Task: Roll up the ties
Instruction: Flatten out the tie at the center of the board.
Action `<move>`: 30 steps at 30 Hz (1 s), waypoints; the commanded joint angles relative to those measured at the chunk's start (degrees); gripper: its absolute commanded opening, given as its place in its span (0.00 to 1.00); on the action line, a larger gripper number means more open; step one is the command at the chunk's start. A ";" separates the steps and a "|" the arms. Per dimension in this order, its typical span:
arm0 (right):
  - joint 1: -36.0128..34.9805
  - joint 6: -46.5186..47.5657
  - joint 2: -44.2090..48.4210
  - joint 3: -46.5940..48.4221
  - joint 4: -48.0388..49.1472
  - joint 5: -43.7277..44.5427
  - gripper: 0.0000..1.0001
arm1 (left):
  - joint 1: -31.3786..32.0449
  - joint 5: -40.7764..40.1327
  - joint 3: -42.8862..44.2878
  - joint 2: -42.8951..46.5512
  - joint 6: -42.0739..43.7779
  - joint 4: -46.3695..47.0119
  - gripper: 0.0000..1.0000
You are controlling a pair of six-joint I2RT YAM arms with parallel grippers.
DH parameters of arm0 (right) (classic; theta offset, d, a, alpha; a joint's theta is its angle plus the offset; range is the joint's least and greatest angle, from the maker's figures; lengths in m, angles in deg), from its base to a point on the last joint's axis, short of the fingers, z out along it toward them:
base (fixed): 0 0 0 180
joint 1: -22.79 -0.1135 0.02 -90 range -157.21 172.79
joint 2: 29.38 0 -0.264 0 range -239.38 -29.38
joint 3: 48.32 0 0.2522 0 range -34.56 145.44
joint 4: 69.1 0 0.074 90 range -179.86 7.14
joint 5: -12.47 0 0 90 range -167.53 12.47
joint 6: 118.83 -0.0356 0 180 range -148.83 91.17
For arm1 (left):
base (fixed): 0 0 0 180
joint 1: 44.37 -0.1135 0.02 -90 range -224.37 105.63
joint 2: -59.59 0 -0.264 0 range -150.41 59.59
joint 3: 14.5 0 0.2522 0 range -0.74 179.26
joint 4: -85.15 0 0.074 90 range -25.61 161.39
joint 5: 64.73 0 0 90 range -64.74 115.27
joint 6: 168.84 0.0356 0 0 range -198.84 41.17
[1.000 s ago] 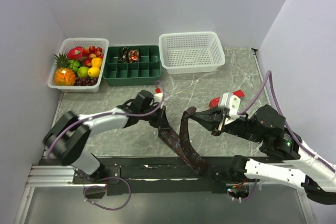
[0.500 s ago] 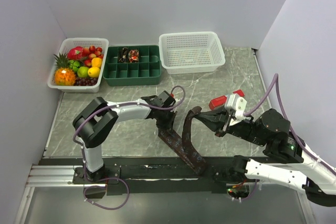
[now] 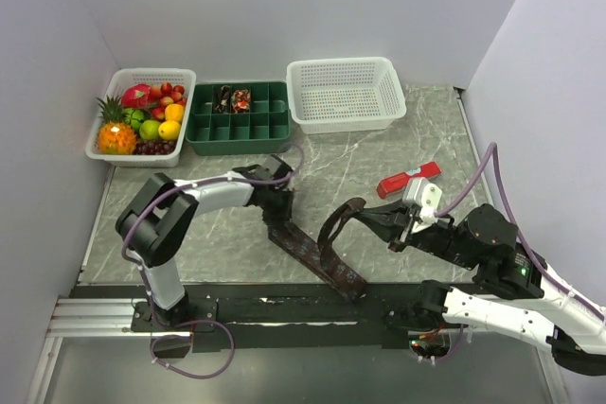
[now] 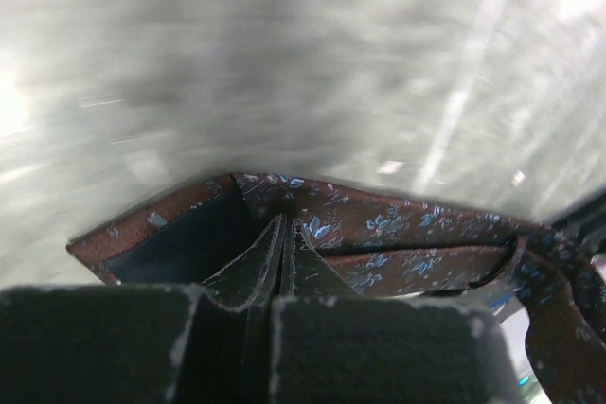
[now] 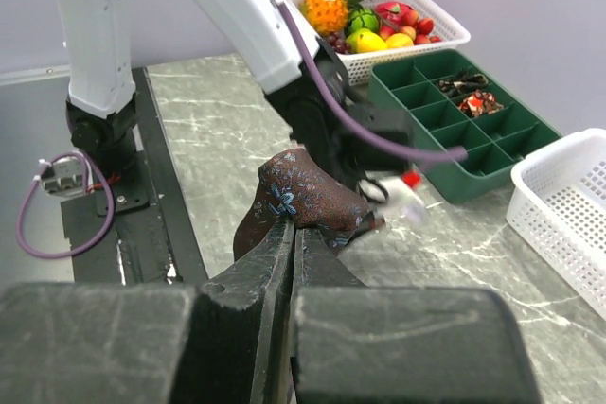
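While both arms are engaged on one necktie (image 3: 312, 257), it lies on the marble tabletop (image 3: 189, 224) on the near side of the green compartment tray (image 3: 237, 145), well apart from it.

Left gripper (image 3: 275, 207): clenched on the tie's end nearest the tray; the wrist view shows the jaws pressed together over a folded edge, dark lining exposed.

Right gripper (image 3: 371, 221): clenched on the tie's other end, lifted off the surface and further to the right of the tray.

Governing relation: the flat stretch runs diagonally from the left gripper away from the tray, then turns back on itself and arches up to the right gripper. Neither arm is nearer; each holds an end.

Judgement: a roll would have to travel along that diagonal, and the raised arch leaves slack that could twist.

Condition: reddish-brown woven fabric with small blue motifs, soft, creasing readily. Two rolled ties appear to sit in the tray's back compartments.
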 commanded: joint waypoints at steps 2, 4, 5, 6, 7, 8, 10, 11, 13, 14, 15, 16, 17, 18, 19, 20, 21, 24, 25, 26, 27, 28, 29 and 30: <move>0.29 1.51 0.58 -0.19 2.90 1.75 0.00 | -5.63 -13.95 -5.05 0.36 -1.37 -7.91 0.01; 0.29 1.94 0.49 -0.62 3.43 2.02 0.00 | -6.69 -16.41 -5.75 1.15 -2.07 -10.01 0.01; 0.38 2.03 0.32 -0.80 3.60 3.50 0.00 | -8.09 -16.51 -6.02 1.77 -2.25 -10.81 0.01; 0.29 2.12 0.23 -1.50 4.13 4.21 0.00 | -8.88 -16.51 -6.80 2.12 -2.42 -11.25 0.01; 0.38 2.21 0.14 -2.03 5.26 5.09 0.00 | -9.76 -16.51 -7.25 3.34 -2.43 -12.39 0.01; 0.47 2.30 -0.03 -3.16 5.88 6.32 0.00 | -11.86 -18.60 -7.69 4.14 -2.51 -13.09 0.01; 0.29 2.56 -0.73 -4.23 6.68 8.25 0.00 | -14.33 -20.90 -9.09 6.94 -2.52 -15.20 0.01; 0.29 2.56 -1.00 -5.01 7.03 8.96 0.00 | -16.86 -22.47 -9.53 8.00 -2.78 -15.56 0.01; 0.47 2.48 -1.96 -5.55 7.82 11.07 0.00 | -18.64 -22.14 -9.10 10.12 -1.99 -16.69 0.01; 0.56 2.39 -2.23 -6.16 8.17 13.60 0.00 | -18.91 -23.09 -7.01 10.21 -2.16 -18.44 0.01; 0.73 2.21 -2.41 -6.42 8.52 14.93 0.00 | -19.08 -23.97 -5.77 10.12 -2.34 -19.85 0.01; 0.73 2.30 -2.23 -7.56 9.14 16.42 0.00 | -19.78 -24.77 -4.80 10.30 -1.82 -21.35 0.01; 0.99 2.39 -1.89 -8.27 10.88 17.83 0.00 | -20.40 -25.56 -3.31 10.30 -1.55 -22.06 0.01; 1.26 2.39 -1.27 -8.88 11.60 20.80 0.00 | -21.01 -26.26 -2.77 10.21 -1.37 -22.85 0.01; 1.52 2.30 -0.74 -10.63 12.56 22.74 0.00 | -22.32 -26.88 -2.25 10.12 -0.68 -23.64 0.01; 1.70 2.12 -0.13 -11.69 14.83 24.76 0.00 | -23.03 -28.36 -1.98 9.95 -0.49 -24.69 0.01; 2.22 1.95 1.09 -12.92 16.51 29.48 0.01 | -23.82 -28.81 -2.06 9.95 -0.14 -25.05 0.01; 3.19 0.37 3.56 -18.37 22.12 35.40 0.08 | -26.11 -28.55 -2.07 9.86 0.82 -24.88 0.01; 3.89 -0.24 4.00 -20.99 22.32 38.64 0.09 | -27.16 -28.64 -1.98 9.86 1.17 -24.79 0.01; 4.16 -1.73 4.62 -21.97 23.37 39.72 0.15 | -27.78 -28.73 -2.06 9.95 1.44 -24.53 0.01; 4.59 -3.05 5.49 -22.68 23.55 41.03 0.17 | -28.40 -28.99 -2.07 9.86 1.70 -24.09 0.01; 5.21 -4.02 5.76 -23.82 23.21 41.83 0.18 | -29.53 -28.91 -2.07 9.60 2.49 -23.83 0.01; 5.56 -5.25 6.11 -24.18 22.94 42.18 0.18 | -29.89 -28.82 -2.07 9.33 2.84 -23.65 0.01; 5.65 -6.22 6.64 -24.27 20.94 42.88 0.20 | -30.24 -28.38 -2.07 8.38 3.11 -23.39 0.01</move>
